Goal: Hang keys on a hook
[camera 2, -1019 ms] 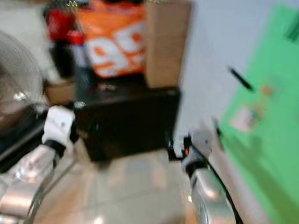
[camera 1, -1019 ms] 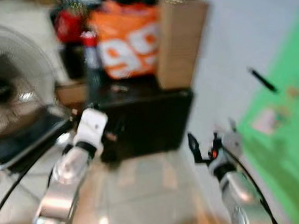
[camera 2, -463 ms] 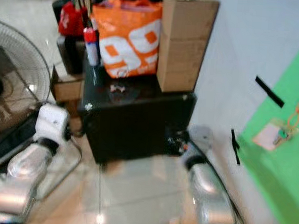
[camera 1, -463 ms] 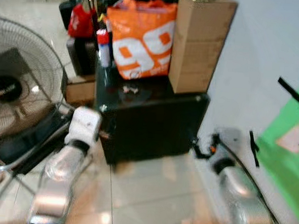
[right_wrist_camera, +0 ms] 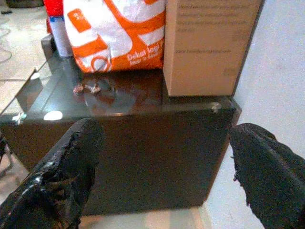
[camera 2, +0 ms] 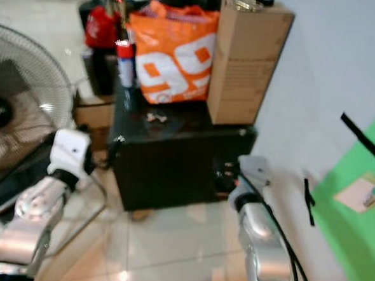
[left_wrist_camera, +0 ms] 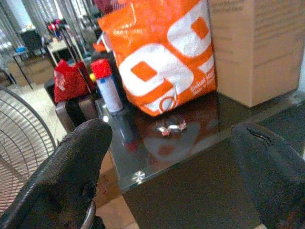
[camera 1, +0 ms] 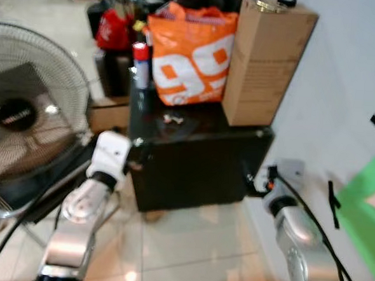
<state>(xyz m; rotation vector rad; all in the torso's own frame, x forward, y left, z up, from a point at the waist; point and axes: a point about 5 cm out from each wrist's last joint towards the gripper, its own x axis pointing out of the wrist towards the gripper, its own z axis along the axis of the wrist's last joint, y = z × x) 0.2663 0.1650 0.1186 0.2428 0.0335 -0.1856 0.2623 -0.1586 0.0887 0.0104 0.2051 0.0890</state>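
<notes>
Two silver arms reach forward over a glossy pale tiled floor (camera 1: 187, 242). The left end effector (left_wrist_camera: 171, 162) has its matte black fingers spread wide with nothing between them, and the right end effector (right_wrist_camera: 162, 167) is spread the same way, also empty. Just ahead stands a boxy black cabinet whose smooth, reflective dark surface (camera 1: 195, 125) mirrors what sits on it. Near the middle of that surface lie the keys (right_wrist_camera: 86, 88), a small metallic cluster, apart from both end effectors. Behind them stands a crinkled orange bag (camera 1: 191, 55) with white lettering, a red-capped spray can (camera 1: 140, 64) at its left and a tall plain cardboard box (camera 1: 267, 59) at its right, close to the white wall (camera 1: 344, 80). A round wire-grille fan (camera 1: 31, 99) stands off to the left. Farther right, a green sheet (camera 2: 354, 221) covers the wall, with strips of black tape (camera 2: 360, 135) near it.
</notes>
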